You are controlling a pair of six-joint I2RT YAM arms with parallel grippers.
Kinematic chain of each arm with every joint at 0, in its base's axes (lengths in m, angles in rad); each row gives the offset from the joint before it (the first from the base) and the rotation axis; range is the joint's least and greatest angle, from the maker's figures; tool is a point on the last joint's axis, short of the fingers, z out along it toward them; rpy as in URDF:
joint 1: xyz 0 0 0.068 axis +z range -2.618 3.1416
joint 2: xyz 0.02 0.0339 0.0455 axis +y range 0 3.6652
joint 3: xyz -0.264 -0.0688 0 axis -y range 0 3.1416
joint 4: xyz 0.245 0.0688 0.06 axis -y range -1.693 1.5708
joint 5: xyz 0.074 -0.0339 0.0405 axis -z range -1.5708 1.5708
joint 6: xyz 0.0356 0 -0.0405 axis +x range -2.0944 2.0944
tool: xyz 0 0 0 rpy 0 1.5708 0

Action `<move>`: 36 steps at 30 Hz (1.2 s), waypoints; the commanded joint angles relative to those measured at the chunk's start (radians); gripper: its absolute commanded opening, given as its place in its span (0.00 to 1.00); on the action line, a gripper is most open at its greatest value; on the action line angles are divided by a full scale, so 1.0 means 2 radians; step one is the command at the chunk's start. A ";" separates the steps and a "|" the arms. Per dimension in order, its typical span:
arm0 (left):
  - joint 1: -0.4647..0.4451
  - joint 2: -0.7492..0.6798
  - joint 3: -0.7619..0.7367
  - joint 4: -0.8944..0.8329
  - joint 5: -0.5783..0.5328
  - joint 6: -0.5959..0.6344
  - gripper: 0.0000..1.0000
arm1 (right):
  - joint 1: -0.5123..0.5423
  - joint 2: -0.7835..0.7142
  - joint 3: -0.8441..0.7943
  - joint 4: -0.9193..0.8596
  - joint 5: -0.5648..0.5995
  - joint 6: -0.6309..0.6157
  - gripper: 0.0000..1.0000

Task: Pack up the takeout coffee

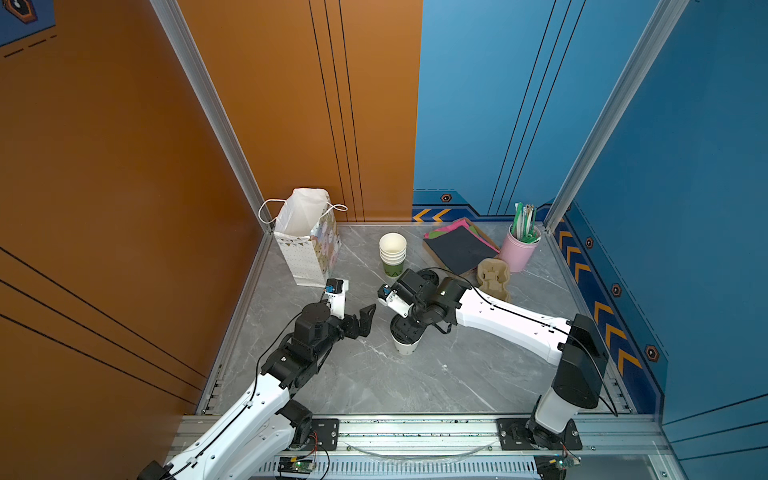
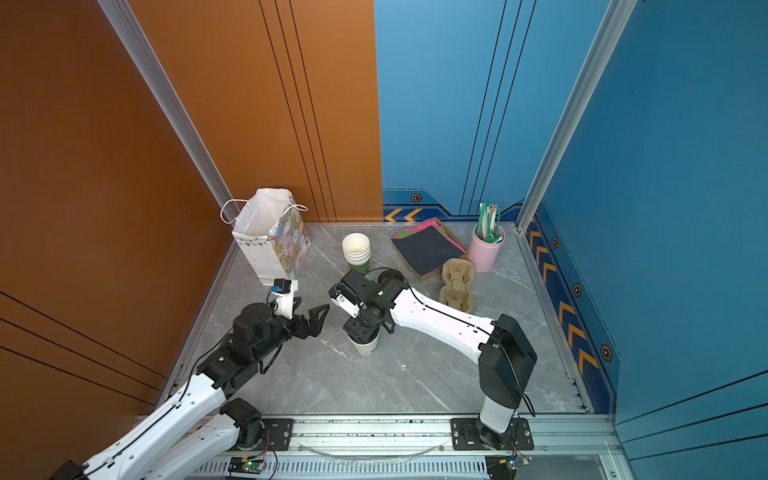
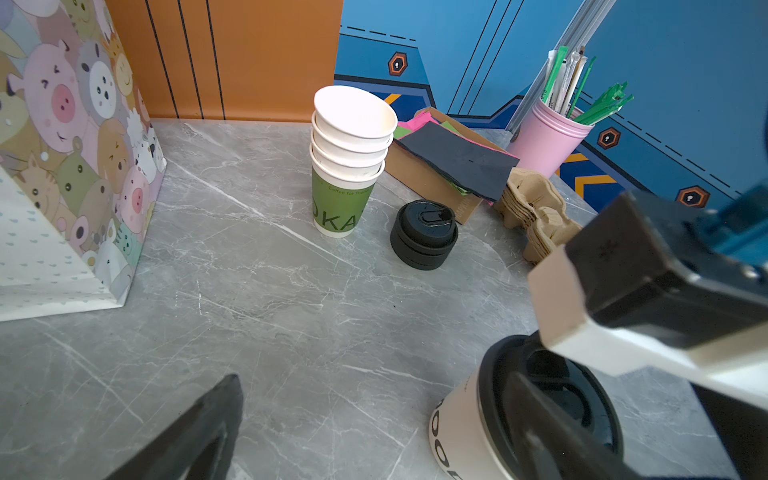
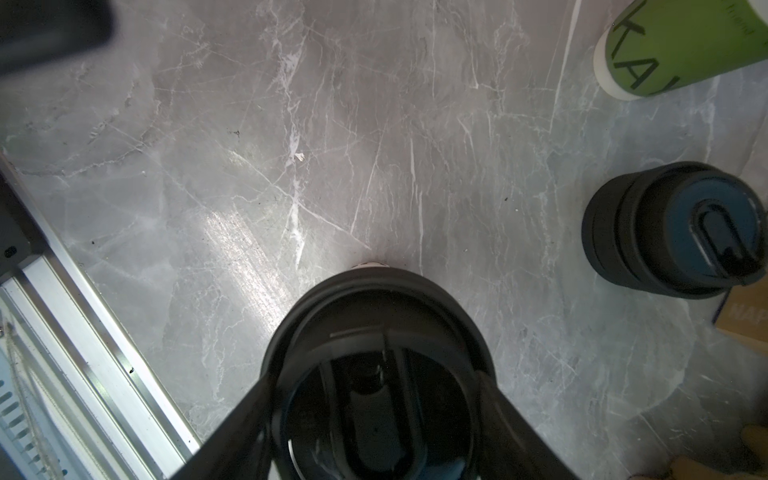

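Right wrist view: the right tool (image 4: 382, 390) straddles the black sip lid of the takeout coffee (image 4: 374, 328), with one dark finger against each side of the lid rim, so it is closed on the cup. In both top views the cup stands upright on the grey marbled bench (image 1: 374, 382), near the middle and slightly toward the front rail, with only the lower white wall visible under the right wrist. The left tool (image 1: 359, 322) is just beside it on the left, apart from the cup, with its jaws spread wide and nothing between them. The patterned gift bag (image 1: 309, 245) stands open-mouthed in the far left corner. The stack of lidless cups (image 1: 392, 253), green one lowest, is behind the coffee. The pile of loose black lids (image 3: 424, 235) sits just beside that stack. The napkin box (image 1: 459, 245), the pulp cup carrier (image 1: 494, 278) and the pink tub of straws (image 1: 519, 249) are along the far right.
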 commanded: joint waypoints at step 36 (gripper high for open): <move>0.004 -0.006 -0.011 0.003 -0.013 -0.007 0.98 | -0.014 0.008 0.000 -0.022 -0.049 0.001 0.67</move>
